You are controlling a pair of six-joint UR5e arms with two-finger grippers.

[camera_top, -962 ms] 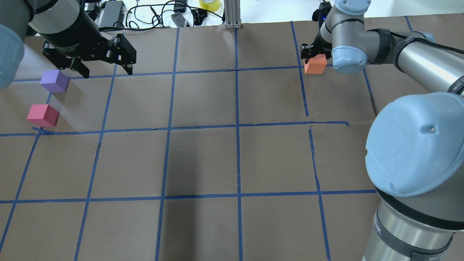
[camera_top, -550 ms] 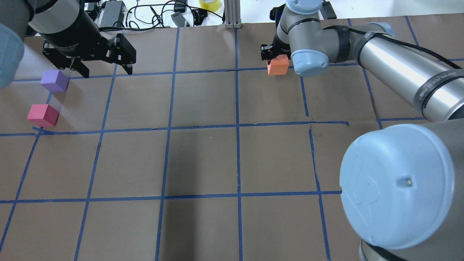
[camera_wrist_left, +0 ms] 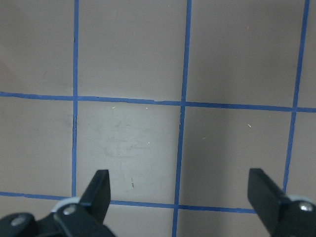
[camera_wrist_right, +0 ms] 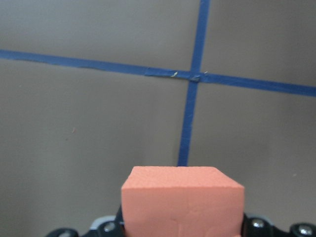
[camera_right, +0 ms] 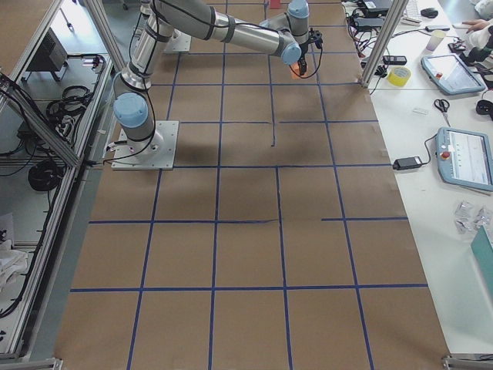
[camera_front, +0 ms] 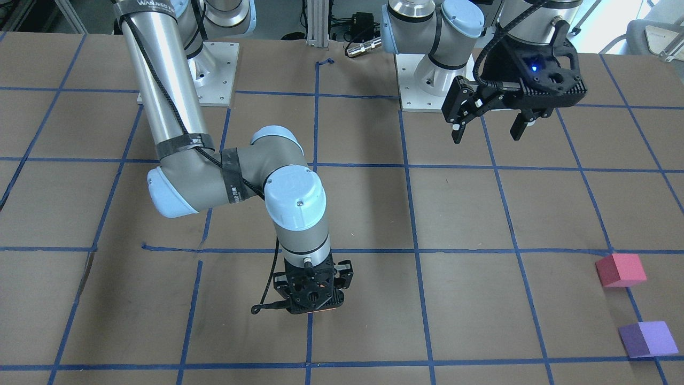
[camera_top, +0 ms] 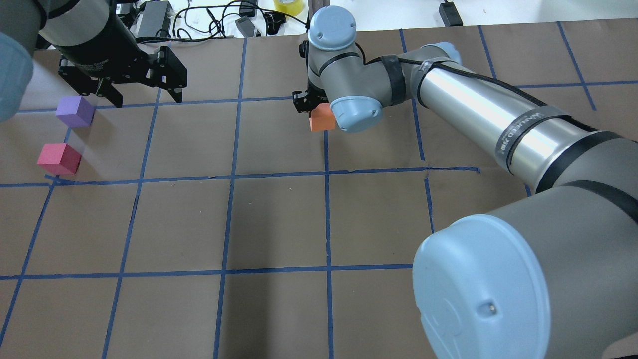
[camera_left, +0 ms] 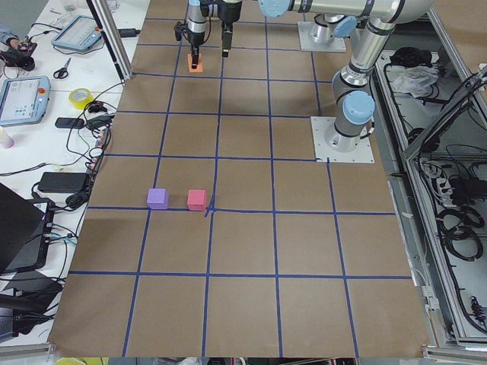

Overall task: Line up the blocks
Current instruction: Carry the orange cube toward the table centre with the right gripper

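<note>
Tight squeeze of right gripper [camera_top: 311, 108] on orange block [camera_top: 321, 119], at blue line [camera_top: 326, 149] mid-table [camera_top: 279, 219]. Wide gap in left gripper [camera_top: 147, 98], holding nothing, well away from purple block [camera_top: 75, 110]. Red block [camera_top: 59, 158] near purple, well apart from orange.

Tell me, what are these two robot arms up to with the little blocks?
The right gripper holds the orange block over the middle of the table. The left gripper hangs open, empty, well away from the purple block, which sits beside the red block at the robot's left. The three are not yet in a line.
</note>
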